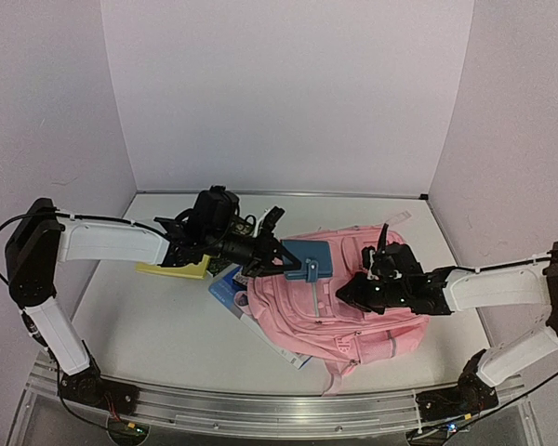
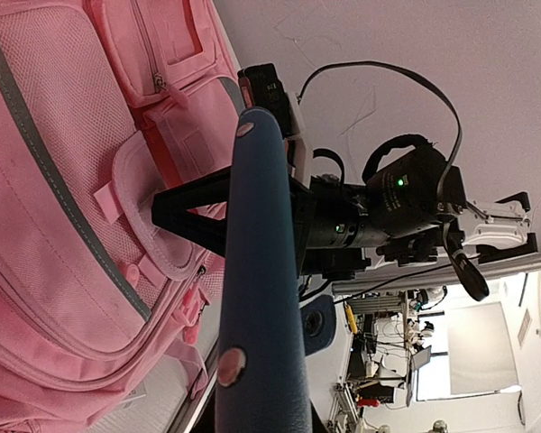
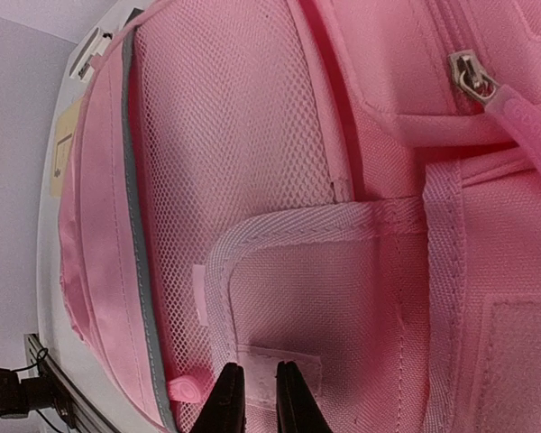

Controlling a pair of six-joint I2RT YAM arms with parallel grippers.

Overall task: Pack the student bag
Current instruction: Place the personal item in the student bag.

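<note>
Over student bag (image 1: 353, 316) edge, blue case (image 1: 307, 258)

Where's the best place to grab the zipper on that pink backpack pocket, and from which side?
Grip the long pink pull tab, not the small metal slider. It lies flat on the student bag, trailing from the slider, so probably come down onto the bag's face with the jaws straddling its narrow width.

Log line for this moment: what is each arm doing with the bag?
left gripper: shut on blue case, held over backpack | right gripper: part open at backpack's pocket flap | case not yet inside
</note>
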